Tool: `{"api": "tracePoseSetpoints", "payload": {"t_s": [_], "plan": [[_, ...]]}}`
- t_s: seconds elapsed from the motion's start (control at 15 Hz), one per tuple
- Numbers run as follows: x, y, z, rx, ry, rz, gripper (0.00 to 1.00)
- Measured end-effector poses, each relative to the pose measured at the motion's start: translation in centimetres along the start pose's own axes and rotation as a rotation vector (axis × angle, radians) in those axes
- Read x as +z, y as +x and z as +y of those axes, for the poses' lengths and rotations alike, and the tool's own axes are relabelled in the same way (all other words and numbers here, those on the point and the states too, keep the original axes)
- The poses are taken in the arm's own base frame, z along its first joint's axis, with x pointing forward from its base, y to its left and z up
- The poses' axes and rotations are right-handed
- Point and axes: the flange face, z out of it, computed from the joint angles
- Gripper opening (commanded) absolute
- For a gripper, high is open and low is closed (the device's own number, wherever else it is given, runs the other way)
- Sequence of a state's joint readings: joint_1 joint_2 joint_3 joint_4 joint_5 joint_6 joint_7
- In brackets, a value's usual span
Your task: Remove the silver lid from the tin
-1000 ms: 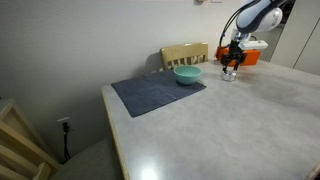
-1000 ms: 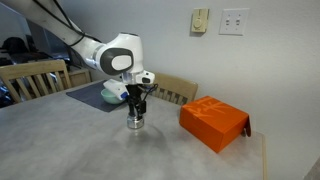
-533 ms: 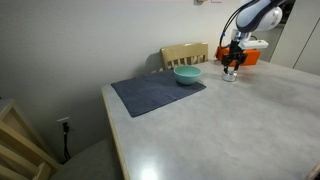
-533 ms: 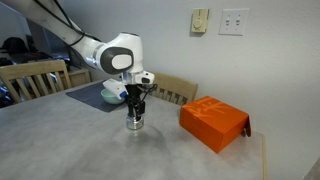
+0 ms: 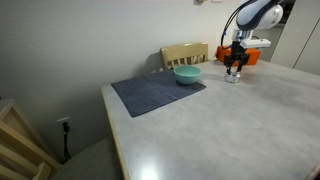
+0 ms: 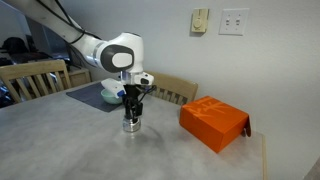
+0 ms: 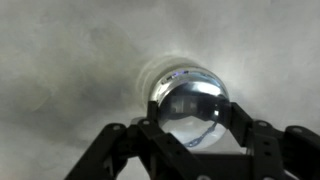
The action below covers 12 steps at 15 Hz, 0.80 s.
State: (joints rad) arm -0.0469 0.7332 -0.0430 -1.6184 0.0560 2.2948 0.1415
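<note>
One claw (image 6: 131, 110) | silver lid (image 7: 190, 108) clamped between its fingers | tin (image 6: 130, 125) below

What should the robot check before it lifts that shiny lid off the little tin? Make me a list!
1. The silver lid sits between the fingers of the gripper, as the wrist view shows: ok.
2. The gripper is squeezing the lid tight: cannot tell.
3. The tin stands upright on the table: ok.
4. The orange box is apart from the gripper, leaving room to lift: ok.
5. The lid is loose on the tin: cannot tell.
</note>
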Motion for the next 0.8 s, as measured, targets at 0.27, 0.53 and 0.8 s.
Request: {"api": "tracePoseSetpoints", "payload": {"t_s": [0.27,0.53,0.8], "plan": [[0.0,-0.1,0.1,0.002,0.0,-0.002,0.44],[-1.0,-1.1,-0.5,-0.005,-0.008,0.001,0.44],[-3.4,-3.1,-1.7,0.007,-0.032,0.026,0.44]]}}
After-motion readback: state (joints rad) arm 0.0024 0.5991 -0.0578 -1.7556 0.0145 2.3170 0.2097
